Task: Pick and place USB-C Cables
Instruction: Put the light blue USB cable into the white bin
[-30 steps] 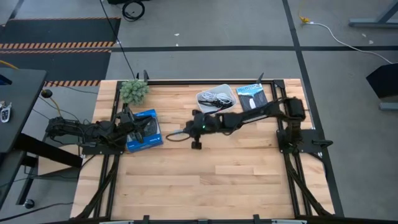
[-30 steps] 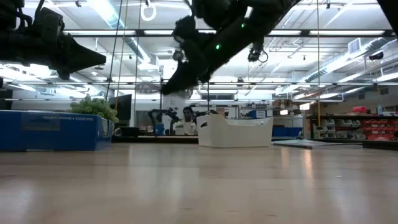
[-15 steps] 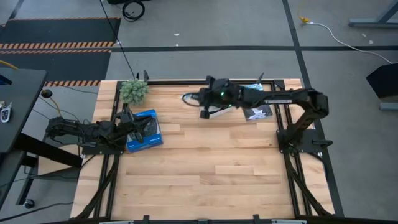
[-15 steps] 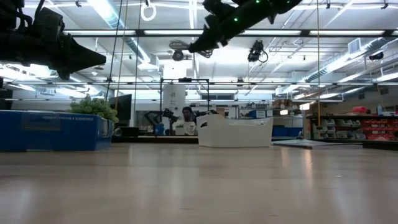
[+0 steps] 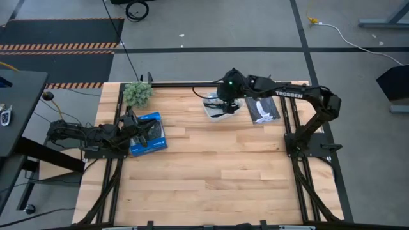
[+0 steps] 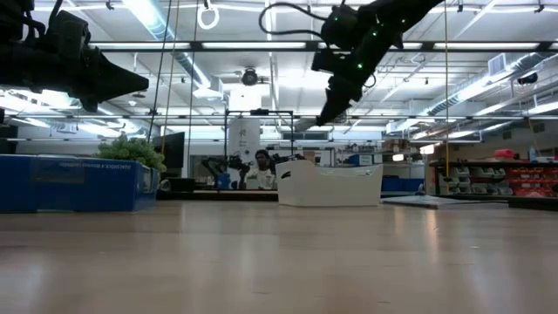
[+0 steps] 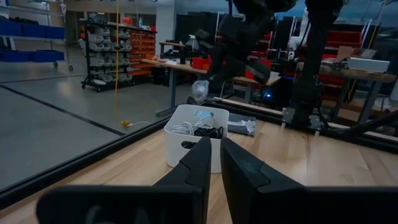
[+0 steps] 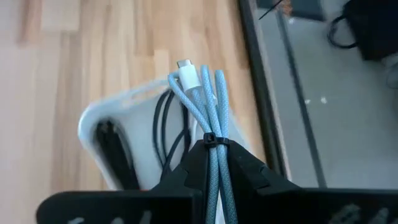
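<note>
My right gripper [image 5: 223, 104] hangs above the white tray [image 5: 213, 112] near the table's far edge, shut on a pale blue-grey bundled USB-C cable [image 8: 203, 102]. The cable's white plug [image 8: 186, 74] points away from the fingers, over the tray. Black cables [image 8: 166, 127] and a pale one lie in the tray. In the left wrist view the tray [image 7: 186, 140] stands on the table with the right gripper [image 7: 214, 62] high over it. My left gripper [image 7: 215, 155] is shut and waits at the table's left, beside the blue box [image 5: 148, 133]. My right gripper pinches the cable bundle between its two fingers at the black tie [image 8: 211, 138] around its strands. The fingers lie along the bundle and slant down toward the tray. The cable is lifted clear, its looped strands and plug sticking out past the fingertips [image 8: 196, 155].
A flat black-and-blue packet [image 5: 262, 109] lies right of the tray. A small green plant [image 5: 138, 93] stands at the far left corner. A black frame rail [image 8: 261, 93] runs along the far edge just beyond the tray. Bare wood fills the table's middle and near half.
My right gripper has risen from well above the table's middle and swung toward the far edge, then right until it stands over the tray, tipping its fingers downward. It has stayed shut on the cable, which stayed clear of the table.
</note>
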